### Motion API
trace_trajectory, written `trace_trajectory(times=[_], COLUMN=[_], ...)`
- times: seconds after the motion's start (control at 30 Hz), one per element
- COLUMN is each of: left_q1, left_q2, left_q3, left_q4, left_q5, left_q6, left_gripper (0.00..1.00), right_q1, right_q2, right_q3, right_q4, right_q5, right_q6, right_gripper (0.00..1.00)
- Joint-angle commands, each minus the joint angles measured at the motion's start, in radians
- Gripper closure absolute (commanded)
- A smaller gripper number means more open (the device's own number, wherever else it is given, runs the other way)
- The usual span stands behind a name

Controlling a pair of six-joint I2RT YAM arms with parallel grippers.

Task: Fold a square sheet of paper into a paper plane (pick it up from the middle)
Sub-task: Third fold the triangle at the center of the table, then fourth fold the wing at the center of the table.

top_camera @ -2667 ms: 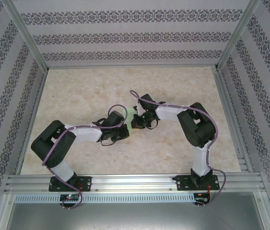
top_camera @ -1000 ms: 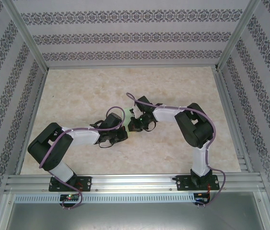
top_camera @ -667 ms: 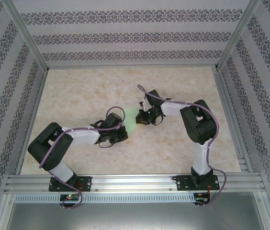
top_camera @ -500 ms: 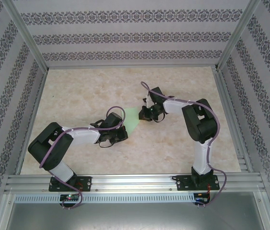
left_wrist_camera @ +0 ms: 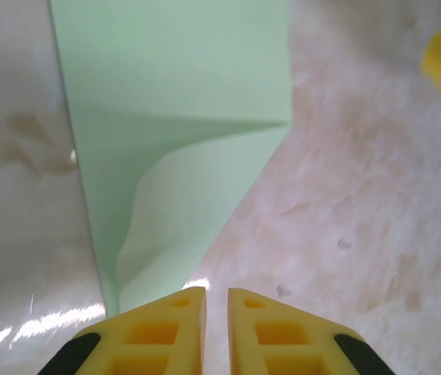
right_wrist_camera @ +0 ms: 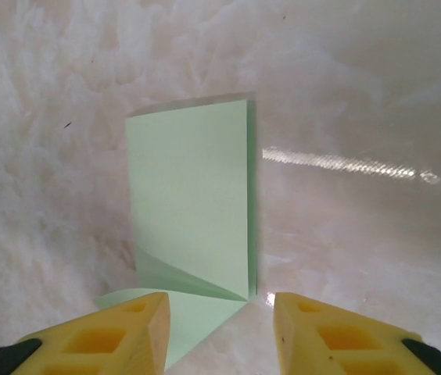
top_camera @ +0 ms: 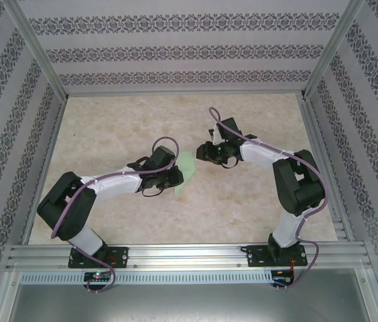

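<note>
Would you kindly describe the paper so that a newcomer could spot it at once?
Start at the beige marbled table inside the patterned walls. At its centre, between the left gripper and right gripper, lies the sheet of paper. It is the only pale-green thing, flat and partly folded.

The walls (top_camera: 175,50) carry pale wallpaper with grey ornamental bands. Aluminium posts (top_camera: 36,50) stand at the corners. The table (top_camera: 108,127) has a beige marbled top, glossy, with a bright streak of reflected light (right_wrist_camera: 345,164).
</note>
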Motion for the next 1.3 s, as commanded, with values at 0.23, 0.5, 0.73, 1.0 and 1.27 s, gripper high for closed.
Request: trace_trajectory(times=[0.23,0.5,0.73,1.0,1.27], left_q1=[0.006,0.017,0.02,0.025,0.037], left_q2=[0.115,0.13,0.133,0.136,0.115], left_q3=[0.069,0.043,0.036,0.032,0.028], left_q4=[-0.025,-0.042,-0.038,-0.032,-0.037], left_q5=[-0.116,-0.156,-0.144,-0.131,-0.122], left_q6=[0.022,0.007,0.007,0.007,0.023], left_gripper=[0.91,0.96,0.96,0.96,0.95], right_q1=[0.046,0.061,0.077,0.08,0.083], right_q2=[0.086,0.138,0.158,0.168,0.201], right_q3=[-0.004,0.034,0.056,0.051,0.053], right_q4=[0.049,0.012,0.01,0.035,0.059], right_q5=[-0.124,-0.112,-0.14,-0.193,-0.269], right_q6=[0.071,0.042,0.034,0.042,0.037], right_gripper=[0.6,0.61,0.66,0.67,0.73])
